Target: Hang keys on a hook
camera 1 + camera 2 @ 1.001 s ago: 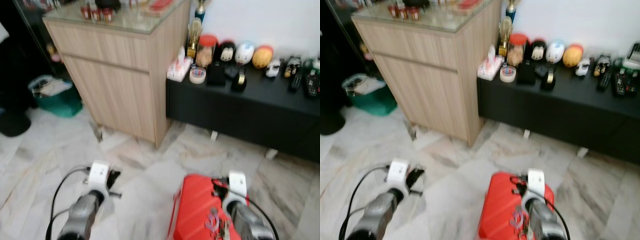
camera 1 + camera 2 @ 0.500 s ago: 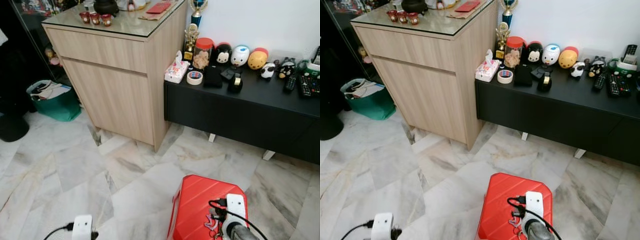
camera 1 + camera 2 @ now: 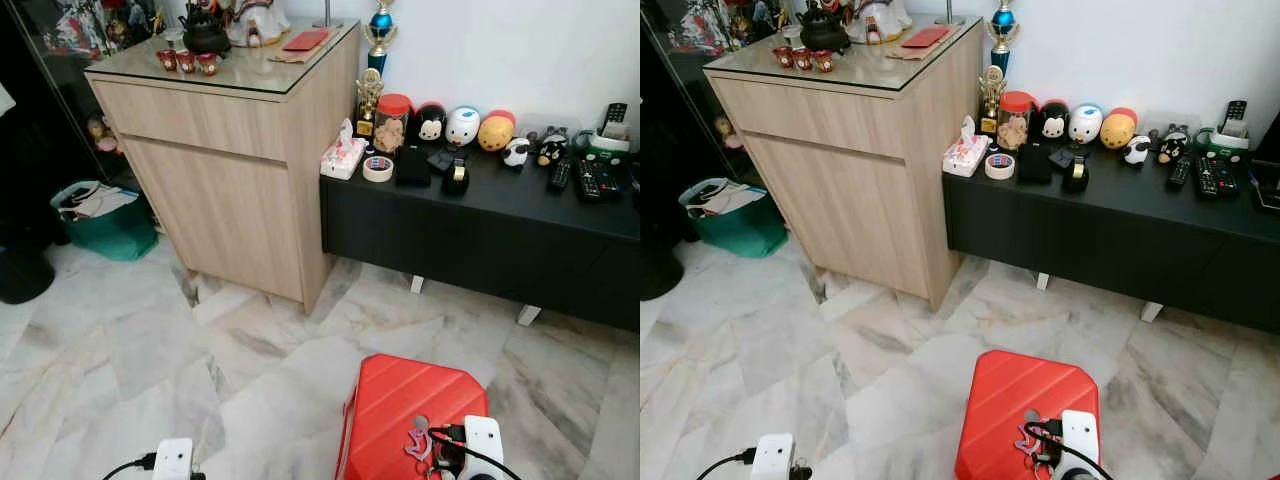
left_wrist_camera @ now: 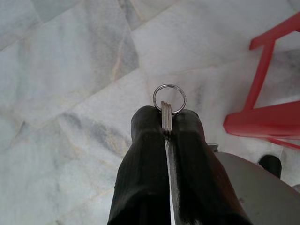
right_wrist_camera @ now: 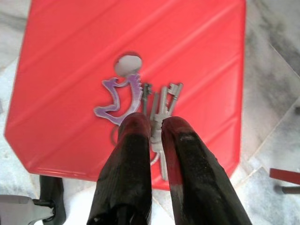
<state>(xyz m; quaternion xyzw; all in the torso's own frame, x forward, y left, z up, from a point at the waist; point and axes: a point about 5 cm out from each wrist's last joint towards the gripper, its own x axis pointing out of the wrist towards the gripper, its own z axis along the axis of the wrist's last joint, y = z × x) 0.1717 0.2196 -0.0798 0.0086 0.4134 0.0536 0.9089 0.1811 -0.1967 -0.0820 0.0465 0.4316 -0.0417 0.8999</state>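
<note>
If the right end effector (image 5: 155, 123) pinches the keys (image 5: 161, 105) at the red stool (image 5: 70, 70), we should keep them from swinging until we find a hook. Their blades fan away from the fingertips, long axis along the fingers, beside a purple charm (image 5: 119, 98). Our left end effector (image 4: 166, 117) is clamped on a key ring (image 4: 169, 97), edge-on.

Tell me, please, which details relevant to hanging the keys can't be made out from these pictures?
- Hook: none can be made out near the wooden cabinet or black sideboard.
- Left gripper: shut on a key ring; the fingers hide whatever hangs from it.
- Right gripper: whether it grips the keys at the red stool is unclear; the fingers cover their lower part.
- Both arms: cut off by the bottom edge in the eye views.
</note>
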